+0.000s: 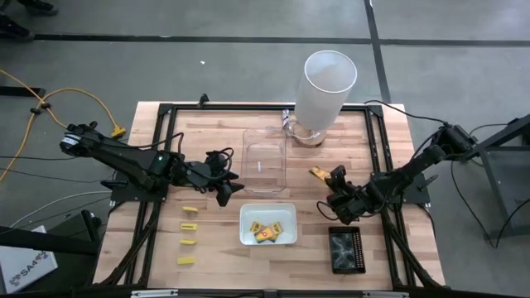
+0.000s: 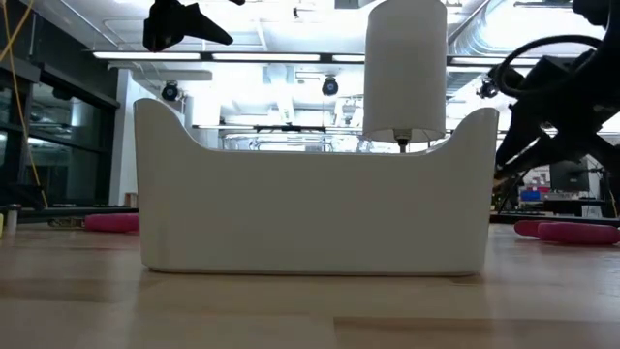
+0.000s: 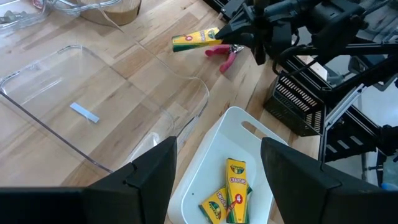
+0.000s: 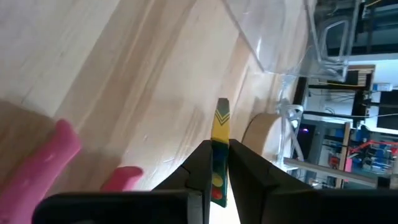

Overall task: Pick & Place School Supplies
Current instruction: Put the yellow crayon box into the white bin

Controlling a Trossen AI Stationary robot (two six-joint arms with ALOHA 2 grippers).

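My right gripper (image 1: 330,182) hovers right of the clear tray (image 1: 265,160), shut on a yellow-orange crayon packet (image 3: 196,39). Pink-handled pliers (image 3: 224,55) lie flat on the wood just beneath it. My left gripper (image 3: 217,180) is open and holds nothing, hanging above the gap between the clear tray and the white tray (image 1: 245,236). Two more packets (image 1: 267,231) lie crossed inside the white tray. Several tiny yellow blocks (image 1: 190,225) rest in a column on the table, left of the white tray. My right gripper pinches the crayon packet between its two fingers (image 4: 200,165), on the packet's flat faces near one end (image 4: 218,158). The fingers lie along the packet, whose other end (image 4: 221,109) sticks out beyond them. The packet is lifted clear of the table, above the pliers.
A tall white cylinder (image 1: 325,89) stands at the far edge behind the clear tray. A black tray (image 1: 346,251) sits near the table's right near corner. In the low view the white tray (image 2: 310,194) blocks most of the table; pink items (image 2: 567,231) (image 2: 111,222) lie either side.
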